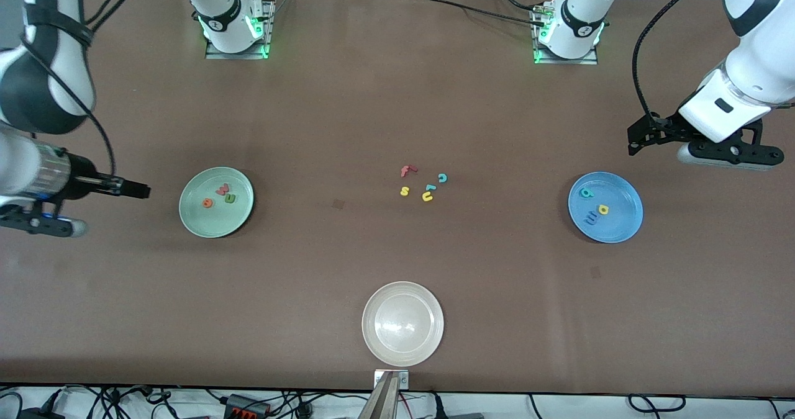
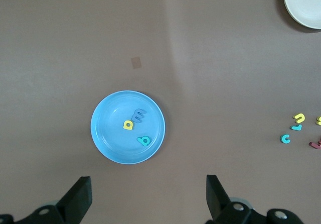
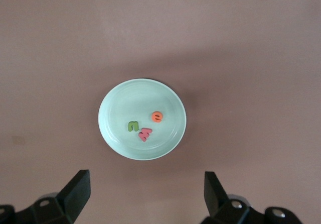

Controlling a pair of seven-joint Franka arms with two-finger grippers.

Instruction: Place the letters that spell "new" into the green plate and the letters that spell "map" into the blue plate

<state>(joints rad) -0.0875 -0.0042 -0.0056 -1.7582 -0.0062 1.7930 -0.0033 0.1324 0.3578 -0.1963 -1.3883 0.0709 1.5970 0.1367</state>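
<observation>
The green plate [image 1: 216,202] [image 3: 142,119] holds the orange e [image 1: 207,203] [image 3: 157,116], the dark green n [image 1: 230,198] [image 3: 133,126] and the red-pink w [image 1: 222,189] [image 3: 145,133]. In the blue plate [image 1: 605,207] [image 2: 128,127] lie the teal a [image 1: 586,192] [image 2: 144,141], the yellow p [image 1: 603,209] [image 2: 129,125] and the blue m [image 1: 591,219] [image 2: 139,115]. My right gripper [image 1: 133,189] [image 3: 145,196] hangs open and empty over the table beside the green plate, toward the right arm's end. My left gripper [image 1: 640,136] [image 2: 149,199] is open and empty, high over the table beside the blue plate.
Loose letters lie mid-table: a red f [image 1: 407,171], a teal c [image 1: 442,177] [image 2: 285,139], a yellow s [image 1: 404,190], a small teal piece [image 1: 430,187] and a yellow u [image 1: 427,197] [image 2: 299,117]. A cream-white plate [image 1: 402,323] [image 2: 304,5] sits nearest the front camera.
</observation>
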